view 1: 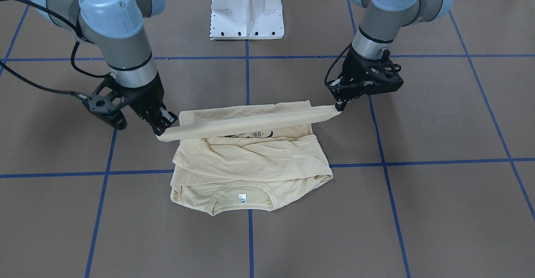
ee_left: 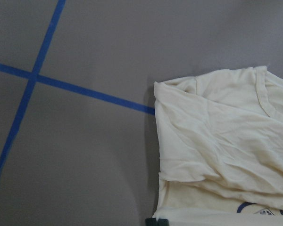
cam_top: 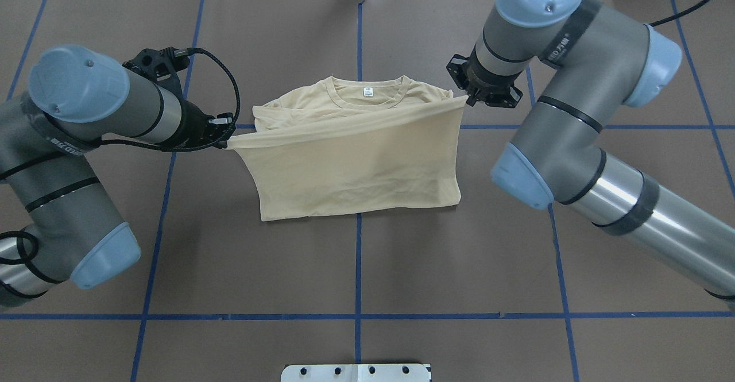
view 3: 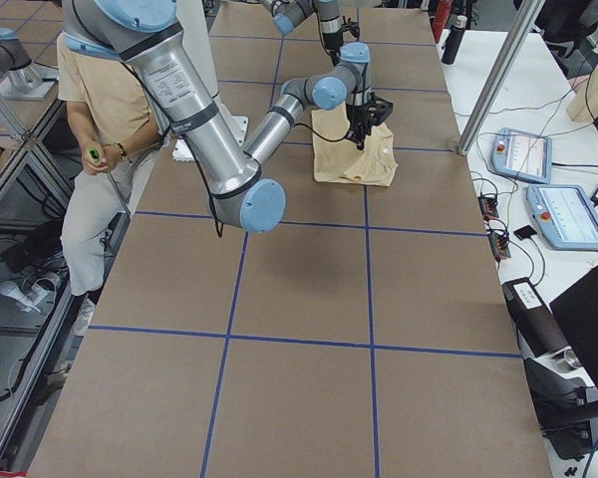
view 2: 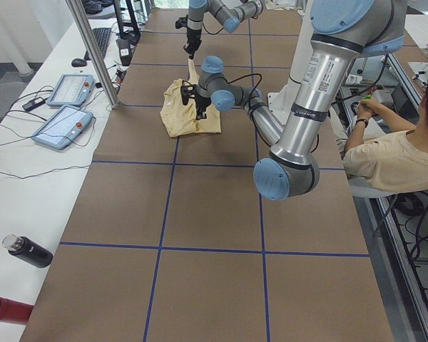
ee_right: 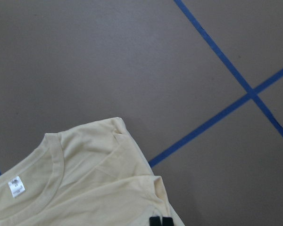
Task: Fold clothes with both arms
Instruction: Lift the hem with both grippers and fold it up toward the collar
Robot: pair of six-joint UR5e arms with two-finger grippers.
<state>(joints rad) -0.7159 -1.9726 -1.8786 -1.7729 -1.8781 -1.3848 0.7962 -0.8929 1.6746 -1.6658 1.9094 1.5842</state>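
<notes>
Front-facing exterior view, nearest first: the shirt (view 1: 250, 165) lies on the brown surface (view 1: 439, 211), with its ribbed neckline (view 1: 242, 185) and white label (view 1: 241, 198) on the side farthest from both hands. Beyond the neckline, rumpled layers of the body lie flat. A bit of navy print (view 1: 257, 134) peeps out just below the cloth stretched between the hands. That cloth is one edge (view 1: 250, 121) of the shirt, held clear of the surface and pulled taut in a shallow slant from one hand to the other. The right hand (view 1: 164, 128) is closed on the end at this view's left. The left hand (view 1: 339, 105) is closed on the other end, a little higher in the picture. Each hand stands just outside the shirt's side. Blue tape lines (view 1: 418, 162) cross the surface under and around the shirt. Behind the hands the right arm (view 1: 121, 39) and left arm (view 1: 376, 31) rise out of frame. Between them, well apart from the shirt, stands the white base (view 1: 247, 8). Overhead, the raised half hangs from the hands back toward the robot, and the neckline lies just past the line between the hands.
</notes>
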